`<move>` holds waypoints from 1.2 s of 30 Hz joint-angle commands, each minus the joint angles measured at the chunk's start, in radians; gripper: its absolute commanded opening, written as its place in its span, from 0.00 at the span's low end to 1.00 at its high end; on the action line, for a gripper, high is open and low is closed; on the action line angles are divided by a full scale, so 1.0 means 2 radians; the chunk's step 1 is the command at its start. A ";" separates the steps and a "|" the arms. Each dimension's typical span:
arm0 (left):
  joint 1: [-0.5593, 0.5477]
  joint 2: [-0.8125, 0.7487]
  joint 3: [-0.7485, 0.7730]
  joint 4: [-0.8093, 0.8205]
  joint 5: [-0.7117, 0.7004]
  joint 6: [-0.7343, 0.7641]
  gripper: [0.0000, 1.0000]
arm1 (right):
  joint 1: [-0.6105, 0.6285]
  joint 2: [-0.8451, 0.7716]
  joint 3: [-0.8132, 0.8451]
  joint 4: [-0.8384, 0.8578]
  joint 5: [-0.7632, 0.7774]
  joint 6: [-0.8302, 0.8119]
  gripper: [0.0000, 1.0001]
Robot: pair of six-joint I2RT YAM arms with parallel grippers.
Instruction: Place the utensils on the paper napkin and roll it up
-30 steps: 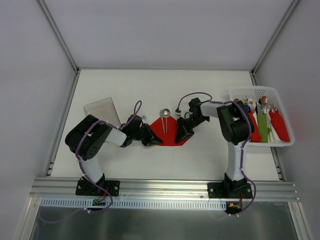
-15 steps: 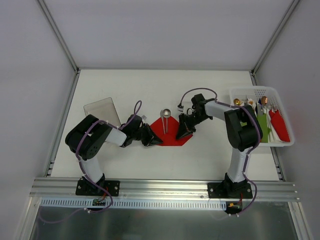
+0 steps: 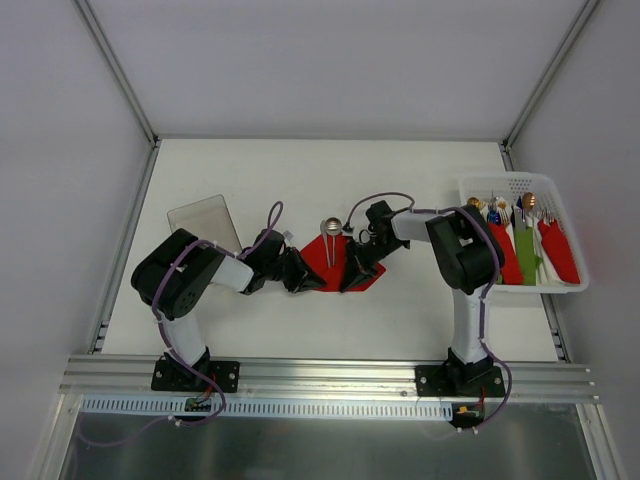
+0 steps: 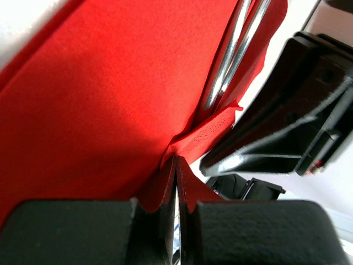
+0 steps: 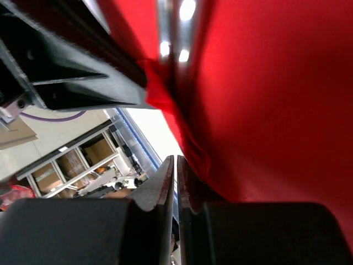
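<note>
Red paper napkin (image 3: pixel 335 262), soft fibrous texture, lay mid-table between the two claws. The utensils (image 3: pixel 330 228) rested on it: slim shiny steel handles side by side along the napkin's middle, with the round spoon bowl poking past its far edge. Left gripper (image 3: pixel 308 281) sat at the napkin's left near edge, jaws pinched together on a raised fold of red paper (a crease ran from it toward the handles). Right gripper (image 3: pixel 352 277) sat at the right near edge, jaws almost touching; whether paper was caught between them couldn't be told. White perforated plastic basket (image 3: pixel 520 181) at far right held rolled bundles (image 3: pixel 527 255) in red, green and white. Translucent plastic sheet (image 3: pixel 204 219) lay on the left of the matte white table (image 3: pixel 300 170).
</note>
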 commanded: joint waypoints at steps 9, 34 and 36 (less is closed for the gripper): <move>0.006 0.033 -0.021 -0.066 -0.069 0.015 0.00 | -0.059 0.032 -0.007 -0.024 -0.006 0.002 0.06; 0.008 0.038 -0.025 -0.064 -0.069 0.017 0.00 | -0.024 -0.071 0.024 -0.073 0.028 -0.074 0.09; 0.008 0.039 -0.027 -0.061 -0.068 0.015 0.00 | -0.013 -0.061 0.017 -0.067 0.033 -0.072 0.09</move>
